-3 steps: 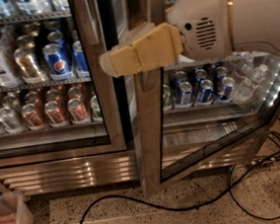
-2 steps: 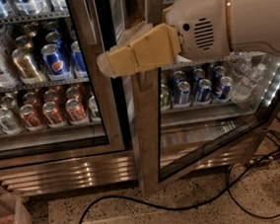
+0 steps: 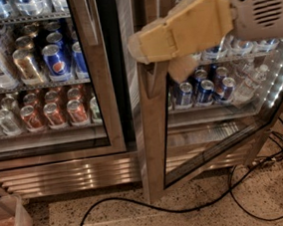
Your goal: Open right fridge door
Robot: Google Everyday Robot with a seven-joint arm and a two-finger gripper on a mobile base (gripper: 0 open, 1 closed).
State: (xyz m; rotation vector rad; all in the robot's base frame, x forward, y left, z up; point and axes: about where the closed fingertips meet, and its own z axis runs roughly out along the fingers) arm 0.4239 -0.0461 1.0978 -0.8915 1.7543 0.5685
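The right fridge door stands partly open, its steel frame edge facing me and its glass panel angled back to the right. Its vertical steel handle shows just below my gripper. My gripper, tan with a white arm housing behind it, is at the upper part of the door's free edge, against the frame and handle. The left door is closed, with blue Pepsi and orange cans behind its glass.
Blue cans and water bottles sit on the lit shelf behind the open door. A black cable runs across the speckled floor in front of the fridge. A clear plastic bin stands at the bottom left.
My gripper has moved to the right, from in front of the gap between the doors onto the right door's edge. The door's angle looks slightly wider.
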